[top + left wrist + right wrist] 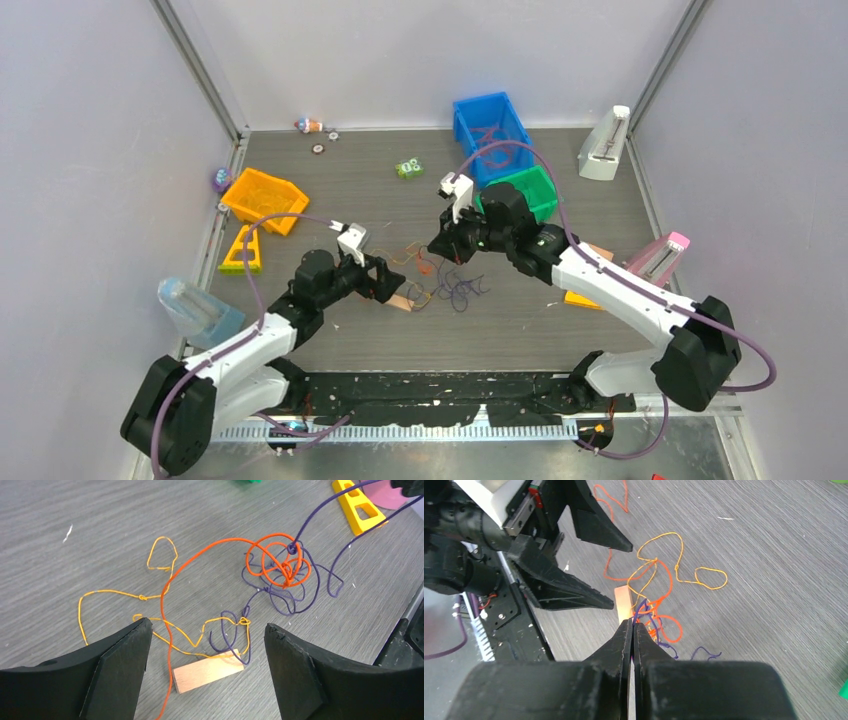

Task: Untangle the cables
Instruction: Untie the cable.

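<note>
Gripping anything right now? — checker

Left gripper point(207, 630): fingers spread wide, nothing between them, hanging just over the wooden block point(207, 671). Right gripper point(632, 625): fingers pressed together beyond the block, pinching the purple cable point(282, 597), which rises off the table toward it. — me

Where are the cables point(450, 285)? — checker

Mid-table, all around the block. In my left wrist view, the orange cable is nearest me. The yellow cable's loops lie flat to the block's left, and one strand touches the block's far edge beside a small purple curl. The orange cable point(215, 542) passes the block's left end, then arcs away into the knot beyond the block, to its right. The knot is orange coils wound into purple ones, and that's the tight bit. — me

Step in hand? — checker

Pulling purple out of the knot, I judge. Early on; all three colours look tangled. — me

How to do it well? — checker

Left comes down low and pins orange or yellow beside the block, so the pile doesn't drag along. Avoid pinching the block itself, and take one strand, not two. Then right lifts purple slowly, away from the block, watching the knot. If the orange coils rise with it, stop: they're probably cinching. Slack off and pull from another side. The wire is thin, likely springy and apt to slip from the pads, so pinch firmly. — me
</note>
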`<action>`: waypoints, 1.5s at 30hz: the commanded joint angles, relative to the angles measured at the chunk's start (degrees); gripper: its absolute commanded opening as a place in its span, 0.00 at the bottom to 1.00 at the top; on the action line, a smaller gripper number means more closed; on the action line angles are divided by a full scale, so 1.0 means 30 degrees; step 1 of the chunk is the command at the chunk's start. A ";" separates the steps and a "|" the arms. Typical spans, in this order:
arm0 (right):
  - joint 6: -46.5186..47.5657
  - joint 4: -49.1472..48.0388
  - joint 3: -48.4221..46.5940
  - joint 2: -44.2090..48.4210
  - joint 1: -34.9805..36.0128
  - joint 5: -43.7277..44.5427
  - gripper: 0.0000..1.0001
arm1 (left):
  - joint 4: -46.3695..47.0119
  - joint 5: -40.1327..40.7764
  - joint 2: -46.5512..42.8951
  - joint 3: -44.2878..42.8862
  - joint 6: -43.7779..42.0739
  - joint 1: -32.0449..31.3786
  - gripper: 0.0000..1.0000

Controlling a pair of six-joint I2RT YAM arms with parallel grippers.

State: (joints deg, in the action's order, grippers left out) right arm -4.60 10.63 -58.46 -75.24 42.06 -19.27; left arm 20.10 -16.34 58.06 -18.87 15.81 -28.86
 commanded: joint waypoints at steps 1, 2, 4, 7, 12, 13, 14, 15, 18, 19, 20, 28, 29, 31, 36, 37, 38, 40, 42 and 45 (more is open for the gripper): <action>0.0391 0.0981 -0.1401 0.1134 0.0158 -0.1494 0.05 | 0.3130 0.0008 -0.0600 0.0644 -0.0767 0.0041 0.83; 0.0420 0.1249 -0.1490 0.1186 0.0158 -0.1951 0.05 | 0.3443 -0.0054 -0.0432 0.0711 -0.0916 0.0048 0.82; 0.0409 0.1464 -0.1678 0.1304 0.0166 -0.2417 0.05 | 0.4490 -0.0053 0.0209 0.0845 -0.1074 -0.0010 0.81; 0.0356 0.1595 -0.1856 0.1527 0.0165 -0.2884 0.05 | 0.6423 0.0023 0.1616 0.1097 -0.1309 -0.0183 0.81; 0.0321 0.1969 -0.2119 0.1945 0.0237 -0.4026 0.05 | 0.9276 0.0534 0.3242 0.1622 -0.1944 -0.0689 0.80; 0.0341 0.1996 -0.2080 0.2026 0.0266 -0.4192 0.05 | 0.9346 0.0661 0.3381 0.1610 -0.2109 -0.0772 0.80; 0.0379 0.2015 -0.2049 0.2084 0.0271 -0.4544 0.05 | 0.9369 0.0765 0.3527 0.1564 -0.2305 -0.0907 0.80; 0.0399 0.2048 -0.1990 0.2131 0.0289 -0.4911 0.05 | 0.9430 0.0796 0.3699 0.1511 -0.2461 -0.1001 0.79; 0.0420 0.2184 -0.1861 0.2205 0.0345 -0.5606 0.05 | 0.9560 0.0738 0.4215 0.1201 -0.2752 -0.1230 0.74; 0.0405 0.2220 -0.1811 0.2274 0.0354 -0.5799 0.05 | 0.9564 0.0606 0.4407 0.1085 -0.2799 -0.1257 0.70; 0.0395 0.2284 -0.1783 0.2325 0.0347 -0.5855 0.05 | 0.9550 0.0527 0.4596 0.0971 -0.2767 -0.1264 0.66; 0.0955 0.3030 -0.1106 0.3542 0.0347 -0.2878 0.05 | 0.7442 0.2183 0.4269 0.0300 -0.2535 -0.1263 0.00; 0.0708 0.3256 -0.1035 0.3647 0.0326 -0.0385 0.05 | 0.6860 0.2907 0.3986 0.0291 -0.2453 -0.1262 0.00; -0.0236 0.3674 -0.0870 0.3908 0.0072 0.4139 0.05 | 0.5340 0.4903 0.3242 0.0209 -0.2243 -0.1277 0.00; -0.3075 0.5460 -0.0527 0.5061 -0.2079 1.4338 0.05 | 0.3596 1.0154 0.1275 0.0989 -0.1740 -0.1165 0.00; -0.3859 0.5818 -0.0364 0.5403 -0.3221 1.4848 0.05 | 0.3479 1.0927 0.0956 0.1197 -0.1589 -0.1146 0.00; -0.4254 0.5927 0.0080 0.6187 -0.3919 1.5487 0.05 | 0.3267 1.1606 0.0656 0.1359 -0.1434 -0.1108 0.00; -0.5290 0.5945 0.1056 0.7693 -0.6035 1.5718 0.05 | 0.2981 1.2419 0.0203 0.1542 -0.0766 -0.0928 0.00; -0.5457 0.5801 0.1827 0.8904 -0.7977 1.5967 0.05 | 0.2950 1.2581 -0.0006 0.1662 -0.0522 -0.0785 0.00; -0.5490 0.6252 0.2080 0.9754 -0.9761 1.6846 0.05 | 0.2587 1.2765 -0.0106 0.1608 -0.0210 -0.0677 0.00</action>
State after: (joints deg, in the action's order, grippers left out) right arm -17.65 28.67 -52.71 -49.84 16.99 23.35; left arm 28.93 16.43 58.74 -14.33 12.88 -31.53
